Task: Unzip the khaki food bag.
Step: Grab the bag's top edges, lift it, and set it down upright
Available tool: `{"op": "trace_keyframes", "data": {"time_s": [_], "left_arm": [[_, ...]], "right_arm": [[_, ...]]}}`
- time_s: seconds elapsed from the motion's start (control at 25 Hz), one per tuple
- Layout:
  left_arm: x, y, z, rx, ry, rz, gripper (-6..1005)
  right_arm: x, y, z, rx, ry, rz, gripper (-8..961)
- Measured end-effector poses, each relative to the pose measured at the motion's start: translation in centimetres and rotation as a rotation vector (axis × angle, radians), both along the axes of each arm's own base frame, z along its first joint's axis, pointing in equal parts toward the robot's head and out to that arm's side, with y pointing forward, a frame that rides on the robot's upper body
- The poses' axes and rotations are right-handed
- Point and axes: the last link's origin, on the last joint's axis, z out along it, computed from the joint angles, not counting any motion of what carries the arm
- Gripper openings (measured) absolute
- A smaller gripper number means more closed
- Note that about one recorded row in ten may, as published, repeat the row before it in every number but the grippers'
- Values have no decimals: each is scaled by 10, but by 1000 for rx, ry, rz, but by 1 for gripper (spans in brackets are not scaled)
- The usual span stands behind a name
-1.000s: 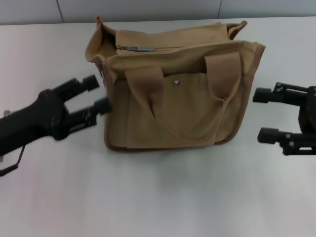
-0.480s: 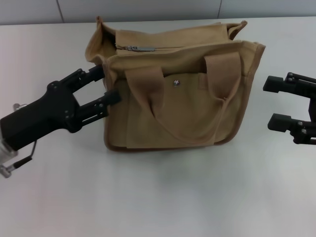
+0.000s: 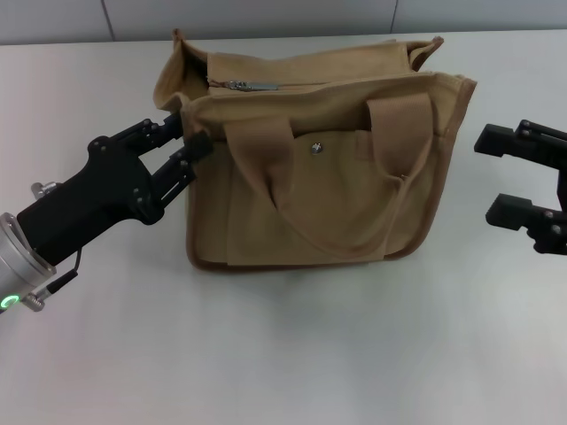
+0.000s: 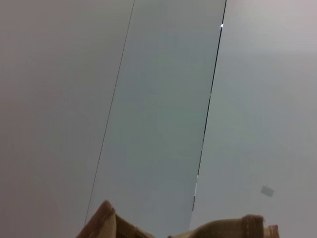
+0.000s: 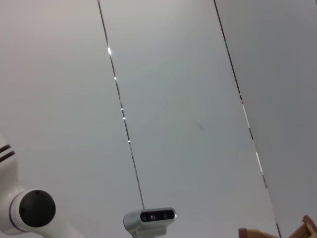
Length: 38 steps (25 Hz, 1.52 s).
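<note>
Boxy tan canvas food bag (image 3: 314,155) with webbing handles mid-table, top zipper (image 3: 252,87) closed, left gripper (image 3: 183,137) at bag's 9 o'clock, fingers narrow against its side, right gripper (image 3: 507,174) at 3 o'clock, spread wide, apart.

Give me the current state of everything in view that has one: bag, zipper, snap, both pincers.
khaki food bag: upright on the table, handles flopped over its front.
top zipper: looks closed, pull at the bag's left end.
front pocket snap: looks fastened.
left pincer: open, fingers at the bag's upper left corner, around its edge.
right pincer: open, off the bag's right side, holding nothing.
</note>
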Motion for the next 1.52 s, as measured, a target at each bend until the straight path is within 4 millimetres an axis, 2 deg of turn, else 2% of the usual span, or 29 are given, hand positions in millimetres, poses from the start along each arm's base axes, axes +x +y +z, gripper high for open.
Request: {"op": "trace_keyframes", "data": {"time_s": [0.2, 0.68, 0.96, 1.16, 1.28, 1.36, 1.4, 1.44, 1.52], "left_arm": [[2, 3, -2, 33, 32, -20, 231], [9, 11, -1, 119, 53, -65, 30], [11, 8, 3, 133, 28, -82, 34], [14, 14, 15, 168, 29, -110, 36], [16, 23, 28, 185, 39, -129, 38], [18, 30, 42, 192, 44, -135, 39], [17, 35, 56, 205, 51, -134, 39], [17, 35, 56, 205, 51, -134, 40], [18, 41, 77, 228, 61, -142, 41]], "right_arm": [[1, 0, 3, 16, 7, -6, 725], [1, 10, 6, 67, -25, -8, 712], [6, 10, 13, 114, -38, -7, 704], [6, 11, 16, 128, -17, -31, 699], [4, 14, 16, 118, 8, -51, 696], [2, 15, 15, 112, 28, -64, 693], [-1, 17, 13, 109, 51, -77, 692], [-1, 17, 13, 109, 51, -77, 691], [-2, 19, 11, 114, 70, -98, 689]]}}
